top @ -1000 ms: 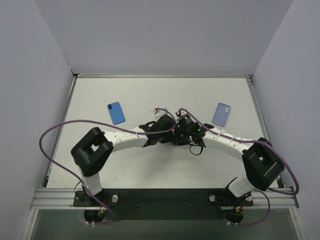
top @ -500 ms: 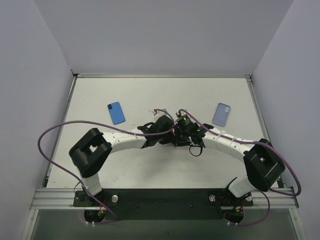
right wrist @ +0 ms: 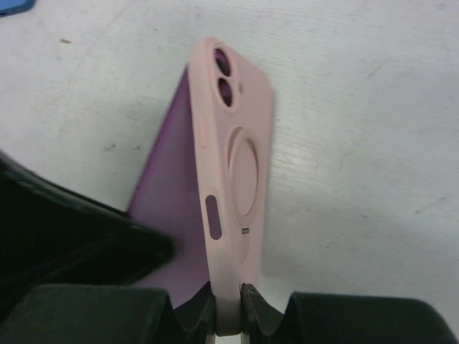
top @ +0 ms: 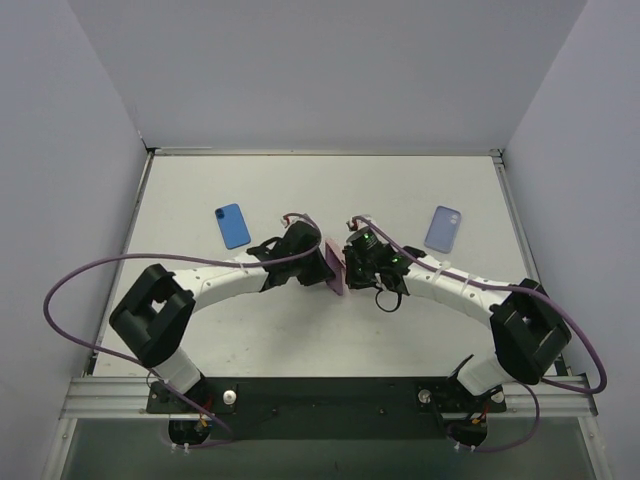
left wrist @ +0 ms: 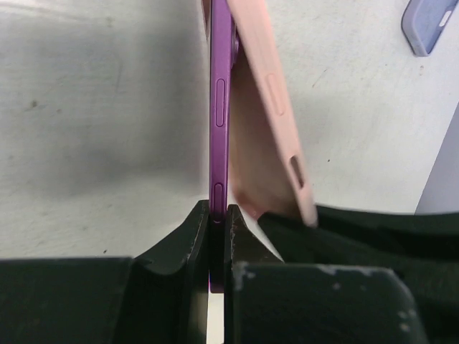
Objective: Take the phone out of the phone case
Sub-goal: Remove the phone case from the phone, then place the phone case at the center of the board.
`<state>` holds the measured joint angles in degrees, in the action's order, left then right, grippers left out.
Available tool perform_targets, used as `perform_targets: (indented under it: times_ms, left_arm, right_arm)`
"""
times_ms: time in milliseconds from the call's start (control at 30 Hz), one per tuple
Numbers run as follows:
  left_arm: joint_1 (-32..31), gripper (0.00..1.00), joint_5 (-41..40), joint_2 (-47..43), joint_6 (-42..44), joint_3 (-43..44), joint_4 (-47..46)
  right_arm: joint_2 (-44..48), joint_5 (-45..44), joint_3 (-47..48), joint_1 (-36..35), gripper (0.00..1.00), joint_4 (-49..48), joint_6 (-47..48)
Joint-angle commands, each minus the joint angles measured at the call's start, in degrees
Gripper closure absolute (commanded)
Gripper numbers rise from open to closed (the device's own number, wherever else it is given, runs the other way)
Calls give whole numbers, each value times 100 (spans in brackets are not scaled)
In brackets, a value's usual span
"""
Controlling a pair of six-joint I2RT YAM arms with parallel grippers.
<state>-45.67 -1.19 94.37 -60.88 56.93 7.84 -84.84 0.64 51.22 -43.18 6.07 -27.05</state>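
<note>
A purple phone stands on edge, pinched between the fingers of my left gripper. A pink case with camera cutouts and a round ring is pinched at its lower end by my right gripper. The case is peeled away from the phone at the near end and still meets it at the far end; the purple phone back shows beside it. In the top view the two grippers meet mid-table, with the phone between my left gripper and my right gripper.
A blue phone or case lies flat at the left rear. A lavender case lies at the right rear and shows in the left wrist view. Purple cables loop from both arms. Grey walls surround the table.
My left arm has swung left and back, drawing the purple phone partly out of the pink case. The gap between the two grippers has widened. My right gripper has stayed nearly in place.
</note>
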Motion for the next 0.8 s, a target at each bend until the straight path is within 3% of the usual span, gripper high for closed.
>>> perform_targets:
  times_ms: [0, 300, 467, 767]
  left_arm:
    - [436, 100, -214, -717, -258, 20, 157]
    - [805, 100, 119, -1104, -117, -173, 122]
    - [945, 100, 426, -1359, 146, -164, 104]
    - [1648, 100, 1419, -1282, 884, -613, -1284]
  right_arm:
    - [-112, -865, -192, 169, 100, 1116, 50]
    - [283, -443, -34, 231, 100, 1116, -55]
    - [608, 91, -16, 643, 100, 1002, -151]
    - [1363, 1675, -752, 2400, 100, 318, -792]
